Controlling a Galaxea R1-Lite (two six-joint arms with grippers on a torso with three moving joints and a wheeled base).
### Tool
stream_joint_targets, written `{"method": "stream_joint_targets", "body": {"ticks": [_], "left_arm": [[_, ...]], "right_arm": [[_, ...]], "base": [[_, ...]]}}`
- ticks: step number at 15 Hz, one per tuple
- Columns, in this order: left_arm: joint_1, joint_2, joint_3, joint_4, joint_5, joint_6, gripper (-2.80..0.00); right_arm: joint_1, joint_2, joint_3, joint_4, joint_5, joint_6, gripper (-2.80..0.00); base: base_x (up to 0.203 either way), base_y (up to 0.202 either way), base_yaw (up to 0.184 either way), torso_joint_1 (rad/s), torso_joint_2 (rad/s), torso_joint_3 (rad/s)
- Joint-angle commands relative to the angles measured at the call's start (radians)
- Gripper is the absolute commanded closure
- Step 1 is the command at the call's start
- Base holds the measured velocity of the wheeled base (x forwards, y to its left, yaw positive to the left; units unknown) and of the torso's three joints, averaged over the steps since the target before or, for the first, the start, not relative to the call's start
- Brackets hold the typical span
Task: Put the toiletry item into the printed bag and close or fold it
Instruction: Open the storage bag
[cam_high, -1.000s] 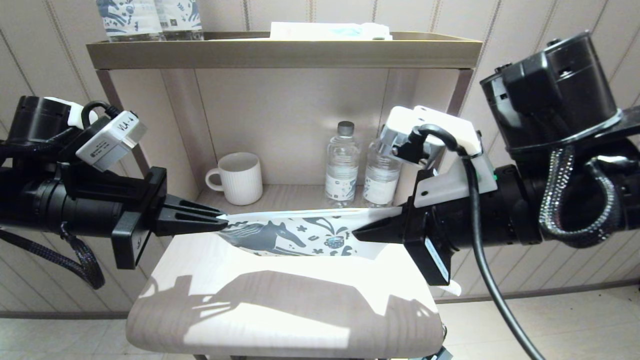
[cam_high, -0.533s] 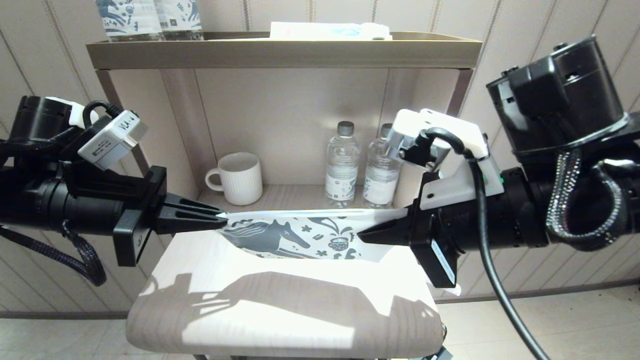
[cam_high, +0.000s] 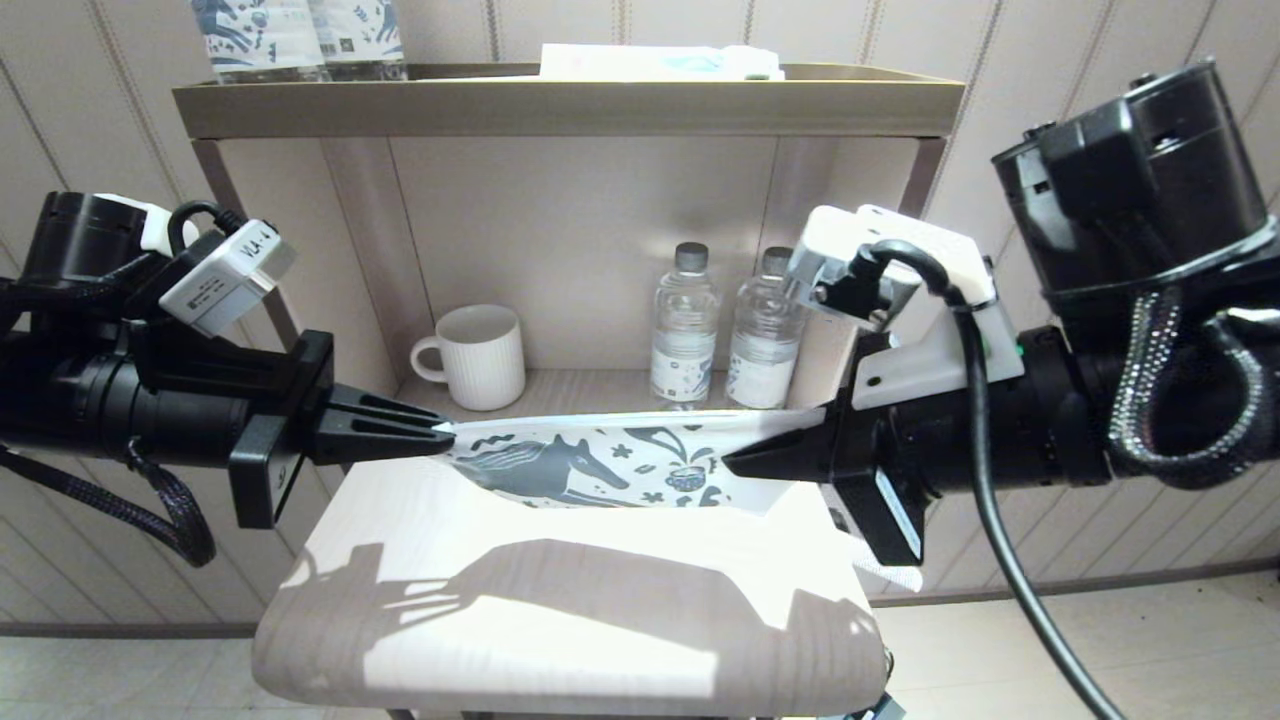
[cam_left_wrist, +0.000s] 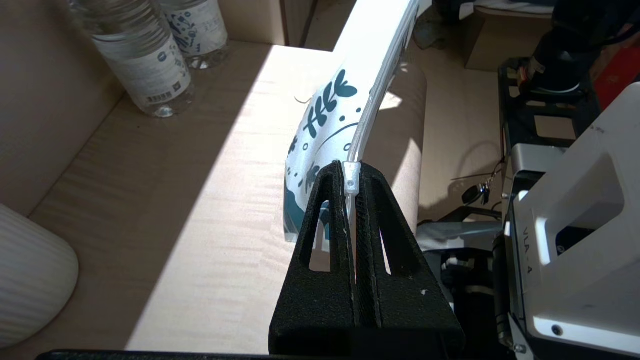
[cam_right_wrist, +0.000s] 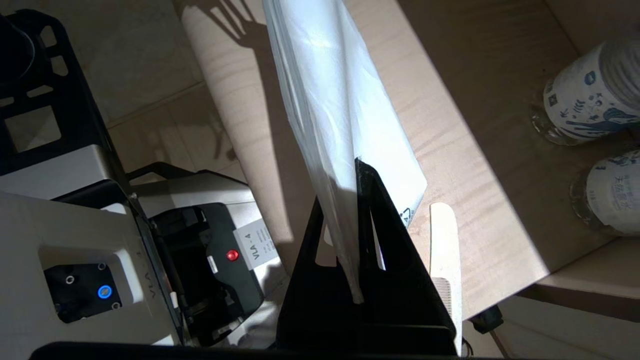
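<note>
- Head view: one printed bag (cam_high: 610, 465) is held stretched above the table (cam_high: 560, 640) between two grippers. The left gripper (cam_high: 440, 437) is clamped on its left end, the right gripper (cam_high: 735, 462) on its right end. On the shelf behind are counted one ribbed mug (cam_high: 480, 355) and two water bottles (cam_high: 685, 325); two more printed bottles (cam_high: 300, 35) and one flat packet (cam_high: 660, 62) are seen on the top tray.
- Left wrist view: the fingers (cam_left_wrist: 325, 210) are seen pressed together on the clear strip (cam_left_wrist: 372, 107) at the bag's top edge. Two bottles (cam_left_wrist: 145, 60) and part of one mug (cam_left_wrist: 30, 277) are shown.
- Right wrist view: the fingers (cam_right_wrist: 375, 210) are closed on the bag's other end. One white comb (cam_right_wrist: 444, 240) is seen lying on the table just beside the gripper, outside the bag. Two bottles (cam_right_wrist: 595, 110) are counted.
</note>
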Motion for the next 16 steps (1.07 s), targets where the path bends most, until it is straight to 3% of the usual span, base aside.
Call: {"method": "stream_joint_targets", "body": {"ticks": [1, 7, 8, 16], "left_arm": [[0.000, 0.002, -0.001, 0.002, -0.005, 0.004, 0.00], [0.000, 0.011, 0.007, 0.002, 0.001, 0.022, 0.00], [0.000, 0.007, 0.010, 0.002, 0.001, 0.024, -2.80], [0.000, 0.015, 0.007, -0.001, 0.001, 0.023, -2.80]], "right_arm": [[-0.007, -0.007, 0.005, 0.001, 0.001, -0.002, 0.00], [0.007, 0.022, -0.025, 0.000, 0.014, -0.002, 0.00], [0.008, 0.025, -0.027, 0.001, 0.014, -0.002, 0.00], [0.020, 0.042, -0.045, -0.001, 0.024, -0.002, 0.00]], "base": [[0.000, 0.000, 0.000, 0.000, 0.00, 0.000], [0.000, 0.000, 0.000, 0.000, 0.00, 0.000], [0.000, 0.000, 0.000, 0.000, 0.00, 0.000], [0.000, 0.000, 0.000, 0.000, 0.00, 0.000]]}}
